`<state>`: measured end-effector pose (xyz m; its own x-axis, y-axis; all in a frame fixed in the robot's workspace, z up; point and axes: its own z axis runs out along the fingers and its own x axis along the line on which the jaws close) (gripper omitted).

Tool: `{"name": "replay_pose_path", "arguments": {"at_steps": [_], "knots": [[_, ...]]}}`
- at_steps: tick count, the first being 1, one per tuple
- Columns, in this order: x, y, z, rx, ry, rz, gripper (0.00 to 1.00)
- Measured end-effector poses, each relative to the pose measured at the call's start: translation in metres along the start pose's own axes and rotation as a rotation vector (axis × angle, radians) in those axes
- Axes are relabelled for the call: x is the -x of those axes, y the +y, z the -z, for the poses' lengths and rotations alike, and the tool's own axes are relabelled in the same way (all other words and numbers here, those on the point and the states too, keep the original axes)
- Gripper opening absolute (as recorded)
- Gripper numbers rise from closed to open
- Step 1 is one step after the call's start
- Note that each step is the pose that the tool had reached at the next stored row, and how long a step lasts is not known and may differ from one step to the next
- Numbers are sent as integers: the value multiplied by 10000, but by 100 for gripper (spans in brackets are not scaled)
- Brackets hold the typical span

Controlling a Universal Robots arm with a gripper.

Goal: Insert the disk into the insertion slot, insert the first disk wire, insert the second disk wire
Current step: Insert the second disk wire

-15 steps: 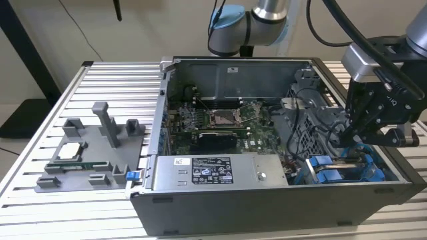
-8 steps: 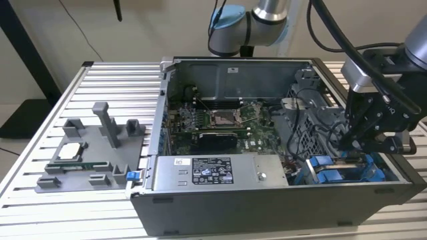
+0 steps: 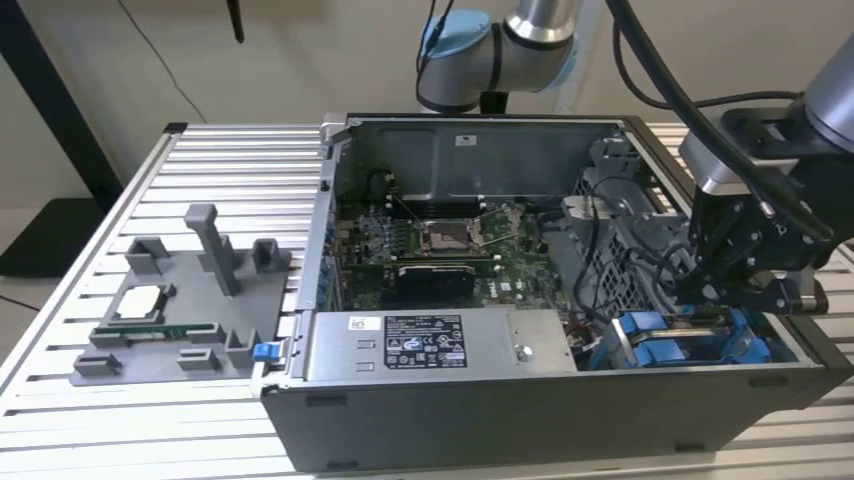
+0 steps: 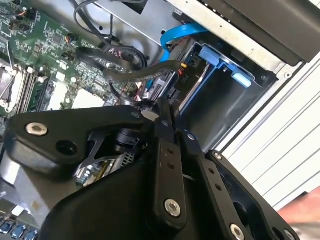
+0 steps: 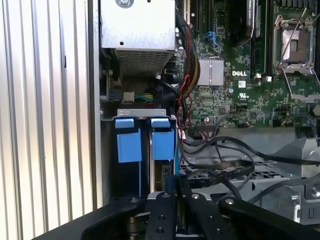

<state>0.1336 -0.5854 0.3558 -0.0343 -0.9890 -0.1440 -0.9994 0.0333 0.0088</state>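
The disk sits edge-up in its blue carrier inside the insertion slot, at the case's front corner on the exterior view's right. My gripper hangs just over that bay. Its fingers are drawn together to a narrow tip, and nothing shows between them. In the second wrist view the gripper ends close beside a black wire connector with coloured leads, which lies against the disk's end. A blue flat wire curves down toward the same spot. In the first wrist view the gripper is above the disk's carrier rail.
A second blue carrier stands beside the disk's. Loose black cables cross next to the bay. The grey power supply and motherboard take up the rest of the case. A grey fixture plate lies on the slatted table at the exterior view's left.
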Motion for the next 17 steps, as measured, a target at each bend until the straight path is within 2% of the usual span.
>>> {"name": "replay_pose_path", "arguments": {"at_steps": [1, 2, 3, 4, 5, 6, 11, 12, 14, 15, 17], "knots": [[-1, -1, -7, -30, -1, 5, 0], [-3, -1, -12, -35, -33, 7, 0], [-4, -1, -16, -33, -120, 8, 0], [-3, -1, -19, -30, -250, 8, 0], [-4, 0, -19, -27, -344, 7, 0], [-3, 0, -18, -25, -380, 7, 0], [-3, 0, -19, -26, -390, 7, 0], [-5, 0, -18, -25, -401, 7, 100], [-7, 0, -19, -24, -442, 7, 100], [-9, 0, -18, -21, -502, 7, 100], [-15, -1, -21, -14, -785, 8, 100]]}}
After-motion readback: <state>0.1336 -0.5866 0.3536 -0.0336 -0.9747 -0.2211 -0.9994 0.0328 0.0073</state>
